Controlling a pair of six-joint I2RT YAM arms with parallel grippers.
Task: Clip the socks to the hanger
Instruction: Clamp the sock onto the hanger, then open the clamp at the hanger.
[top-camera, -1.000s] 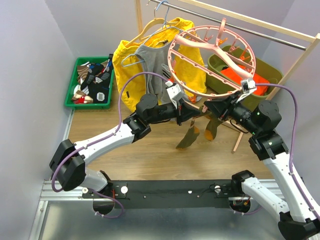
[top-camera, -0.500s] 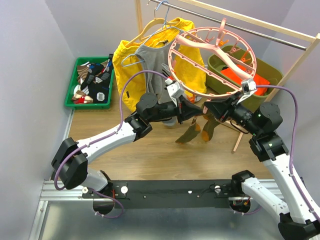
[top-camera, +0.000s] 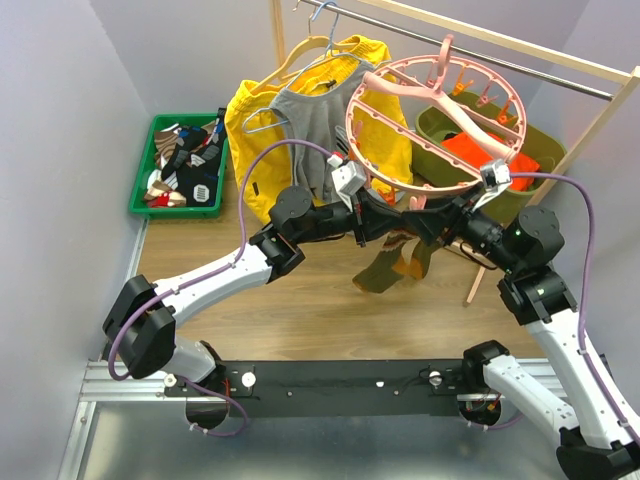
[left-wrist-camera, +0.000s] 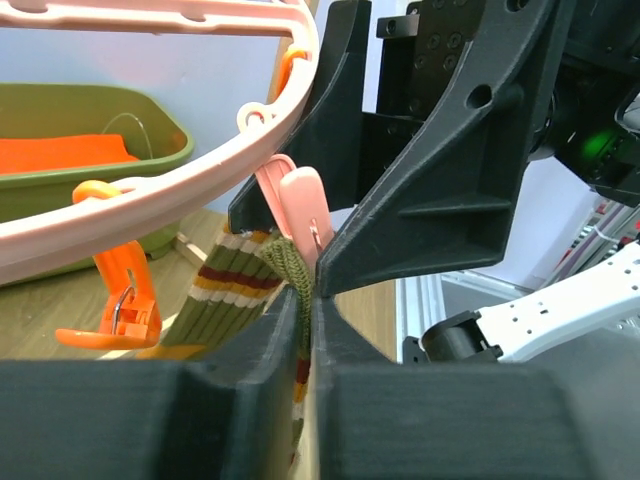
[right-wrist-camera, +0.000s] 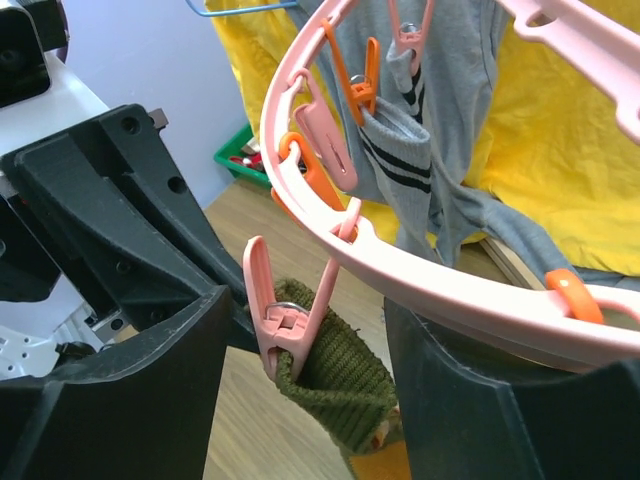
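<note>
Our left hand (left-wrist-camera: 306, 310) pinches tight on the olive sock (right-wrist-camera: 335, 385), over the middle of the table. Our right hand (right-wrist-camera: 305, 315) gapes wide around a pink clip (right-wrist-camera: 285, 320) (it bites the sock's top edge). The clip dangles from the hanger (top-camera: 432, 190) rim, on its near side.

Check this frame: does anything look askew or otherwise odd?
The hanger looks steeply tilted in the top view rather than level. The olive sock is bunched at its cuff in a pink clip, with the left end effector shut on it. Nothing looks spilled or damaged.
</note>
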